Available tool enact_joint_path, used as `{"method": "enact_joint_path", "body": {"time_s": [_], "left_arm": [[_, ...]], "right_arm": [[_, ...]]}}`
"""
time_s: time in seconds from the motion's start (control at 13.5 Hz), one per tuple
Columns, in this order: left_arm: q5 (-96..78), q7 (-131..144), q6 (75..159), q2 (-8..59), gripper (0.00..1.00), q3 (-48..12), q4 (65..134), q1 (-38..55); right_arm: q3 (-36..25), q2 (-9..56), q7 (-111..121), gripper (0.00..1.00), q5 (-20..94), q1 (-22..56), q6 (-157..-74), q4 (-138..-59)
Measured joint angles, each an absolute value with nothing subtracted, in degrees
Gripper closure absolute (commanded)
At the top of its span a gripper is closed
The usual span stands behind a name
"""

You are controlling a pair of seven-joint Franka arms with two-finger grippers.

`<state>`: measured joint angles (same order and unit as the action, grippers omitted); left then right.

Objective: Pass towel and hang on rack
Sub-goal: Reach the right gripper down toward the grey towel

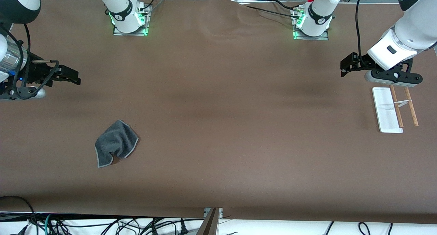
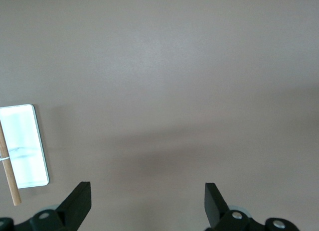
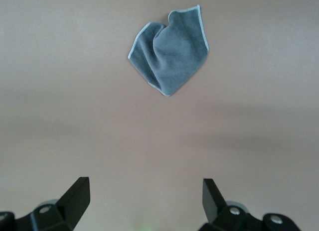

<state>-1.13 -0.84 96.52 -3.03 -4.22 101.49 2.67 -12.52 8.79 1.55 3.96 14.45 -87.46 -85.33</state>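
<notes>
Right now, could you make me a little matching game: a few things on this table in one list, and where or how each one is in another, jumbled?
Things:
1. towel
2. rack
3. left hand
4. right hand

States:
A. open, over bare table near the rack
B. crumpled, grey face up, toward the right arm's end
C. open, over bare table, apart from the towel
D. white base with two wood rods, nothing hung on it

Pairs: 1-B, 2-D, 3-A, 4-C

Brown table (image 1: pixel 218 125) under even light; tangled black cables (image 1: pixel 102 224) along its near edge
</notes>
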Motion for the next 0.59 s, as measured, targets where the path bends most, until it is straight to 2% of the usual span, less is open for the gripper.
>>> {"method": "enact_joint_path", "body": {"time_s": [0.59], "left_arm": [[-1.13,-0.83,96.52,-3.03,0.00,-4.21,101.49,2.67]], "right_arm": [[-12.52,9.64,1.75,0.00,3.25,14.54,-88.72,-85.44]]}}
